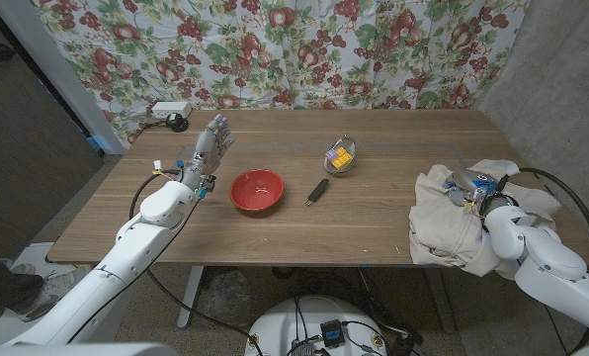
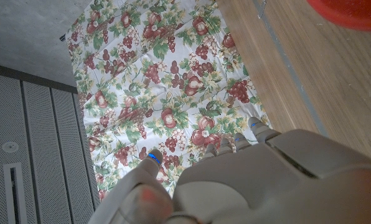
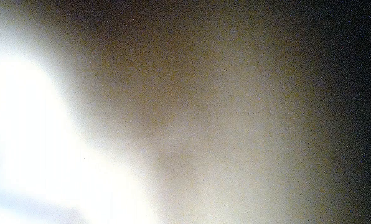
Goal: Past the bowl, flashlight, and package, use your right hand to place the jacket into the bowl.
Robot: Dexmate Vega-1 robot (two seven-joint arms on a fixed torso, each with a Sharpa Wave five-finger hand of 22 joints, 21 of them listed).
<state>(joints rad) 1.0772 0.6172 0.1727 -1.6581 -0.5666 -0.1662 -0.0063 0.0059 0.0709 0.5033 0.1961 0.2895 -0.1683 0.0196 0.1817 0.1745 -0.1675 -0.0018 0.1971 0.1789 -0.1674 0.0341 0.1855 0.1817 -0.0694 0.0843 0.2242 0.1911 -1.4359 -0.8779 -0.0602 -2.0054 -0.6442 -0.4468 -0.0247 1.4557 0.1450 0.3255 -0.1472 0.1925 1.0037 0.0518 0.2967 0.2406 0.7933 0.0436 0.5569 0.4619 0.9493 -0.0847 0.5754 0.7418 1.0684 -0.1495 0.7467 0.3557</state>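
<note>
Red bowl (image 1: 256, 190) on brown wood-grain table (image 1: 374, 222). Black flashlight (image 1: 317, 191) at three o'clock from bowl. Clear package (image 1: 341, 158) with yellow and purple contents at two o'clock from bowl. Cream-beige jacket (image 1: 453, 222), rumpled, at three o'clock on table. White-and-grey left hand (image 1: 208, 150) with blue marks on fingertips (image 2: 154, 158). Grey right hand (image 1: 469, 188) with blue detail, against the jacket. Backdrop curtain (image 1: 304, 49) white, patterned with red fruit, purple grapes, green leaves. Blurred beige and white glare in right wrist view.
</note>
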